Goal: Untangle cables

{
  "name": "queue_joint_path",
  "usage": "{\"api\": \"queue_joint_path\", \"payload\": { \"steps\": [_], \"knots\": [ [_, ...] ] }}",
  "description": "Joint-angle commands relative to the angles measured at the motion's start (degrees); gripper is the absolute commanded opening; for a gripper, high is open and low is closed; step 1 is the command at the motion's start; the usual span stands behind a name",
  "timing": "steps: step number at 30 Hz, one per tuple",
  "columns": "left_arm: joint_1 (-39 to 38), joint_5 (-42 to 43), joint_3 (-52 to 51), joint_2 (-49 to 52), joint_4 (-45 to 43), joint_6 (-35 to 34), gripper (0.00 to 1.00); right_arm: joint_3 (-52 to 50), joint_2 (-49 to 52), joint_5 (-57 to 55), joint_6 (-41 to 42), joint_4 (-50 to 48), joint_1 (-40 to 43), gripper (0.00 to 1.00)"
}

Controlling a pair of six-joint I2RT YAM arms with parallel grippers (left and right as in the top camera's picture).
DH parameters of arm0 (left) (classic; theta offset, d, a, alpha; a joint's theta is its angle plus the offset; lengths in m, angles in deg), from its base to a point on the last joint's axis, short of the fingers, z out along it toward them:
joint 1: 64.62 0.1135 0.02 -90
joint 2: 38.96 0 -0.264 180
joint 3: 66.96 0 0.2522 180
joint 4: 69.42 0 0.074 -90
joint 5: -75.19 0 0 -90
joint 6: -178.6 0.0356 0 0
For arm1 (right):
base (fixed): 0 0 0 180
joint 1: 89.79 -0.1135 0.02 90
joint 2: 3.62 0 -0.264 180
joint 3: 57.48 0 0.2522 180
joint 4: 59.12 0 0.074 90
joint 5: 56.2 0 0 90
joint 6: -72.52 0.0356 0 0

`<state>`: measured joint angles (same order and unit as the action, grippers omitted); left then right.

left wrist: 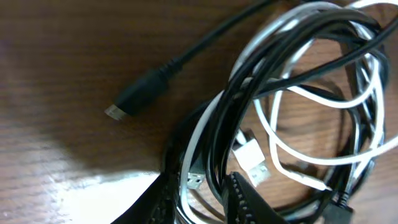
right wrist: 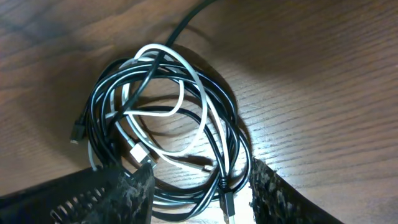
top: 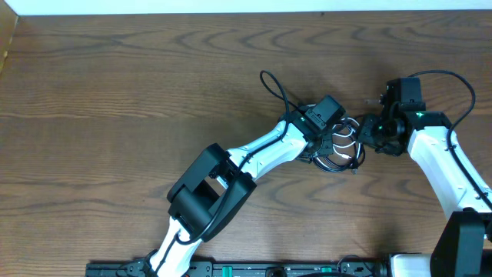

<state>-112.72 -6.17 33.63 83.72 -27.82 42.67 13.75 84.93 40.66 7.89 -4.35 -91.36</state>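
Cables (right wrist: 227,134) look light, floppy and a bit slick. Black and white loops are coiled together on the tabletop (left wrist: 56,43), right between the two claws. Right claw (right wrist: 196,186) is partly open and empty, with the coil's near edge between its fingers. Left claw (left wrist: 202,200) straddles a few strands – can't tell if it's pinching. I'd grab by the black plug (left wrist: 140,93), loose just beyond the left claw – the claws crowding each other is the main obstacle.
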Motion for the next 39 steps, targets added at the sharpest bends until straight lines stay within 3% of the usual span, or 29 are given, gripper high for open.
{"api": "queue_joint_path", "payload": {
  "steps": [1,4,6,20,25,39],
  "knots": [
    [0.1,-2.3,0.2,3.5,0.2,-0.7,0.25,-0.2,0.3,0.1,-0.6,0.2,0.0,0.46],
    [0.1,-2.3,0.2,4.3,0.1,-0.7,0.19,-0.2,0.3,0.2,-0.6,0.2,0.0,0.46],
    [0.1,-2.4,0.2,4.5,0.2,-0.7,0.08,-0.2,0.3,0.1,-0.6,0.2,0.0,0.46],
    [3.1,-4.4,0.3,0.5,5.9,4.4,0.07,-0.2,0.3,5.1,-3.2,-1.1,0.0,0.47],
    [3.4,-2.1,0.3,-1.8,5.3,8.8,0.07,-0.2,0.3,12.0,-2.8,-3.4,0.0,0.45],
    [10.6,12.7,0.3,-5.0,7.5,9.8,0.07,-0.2,8.0,18.0,1.0,-9.0,-3.0,0.35]
  ]
}}
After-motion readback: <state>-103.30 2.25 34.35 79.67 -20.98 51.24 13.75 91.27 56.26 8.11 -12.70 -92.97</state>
